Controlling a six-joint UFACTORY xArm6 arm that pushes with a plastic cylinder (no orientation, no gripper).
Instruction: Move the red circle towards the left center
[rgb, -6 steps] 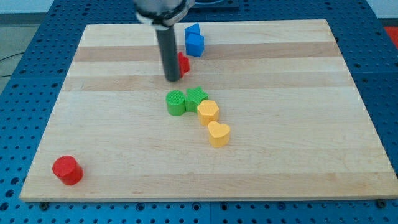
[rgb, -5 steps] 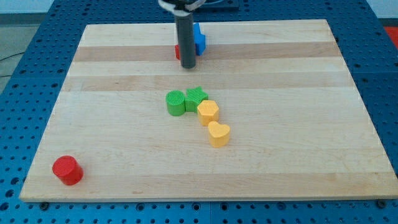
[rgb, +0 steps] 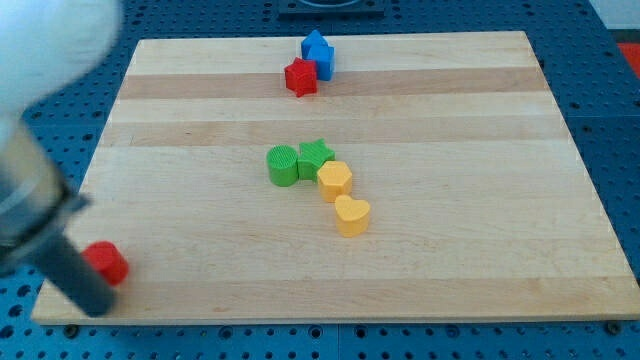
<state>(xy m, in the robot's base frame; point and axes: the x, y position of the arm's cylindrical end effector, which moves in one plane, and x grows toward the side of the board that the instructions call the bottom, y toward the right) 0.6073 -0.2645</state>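
The red circle (rgb: 108, 262) sits near the board's bottom left corner, partly covered by my rod. My tip (rgb: 97, 308) is blurred and rests at the view's bottom left, just below and left of the red circle, seemingly touching it. A second red block, star-like (rgb: 300, 77), lies at the view's top centre beside a blue block (rgb: 317, 54).
A green circle (rgb: 283, 165), a green star (rgb: 316, 156) and two yellow blocks (rgb: 335, 180) (rgb: 351, 215) cluster in the board's middle. The wooden board (rgb: 480, 150) lies on a blue perforated table. The arm's blurred body fills the view's left edge.
My rod has swung from the top centre by the red star and blue block down to the bottom left corner. The red circle has moved slightly up the view.
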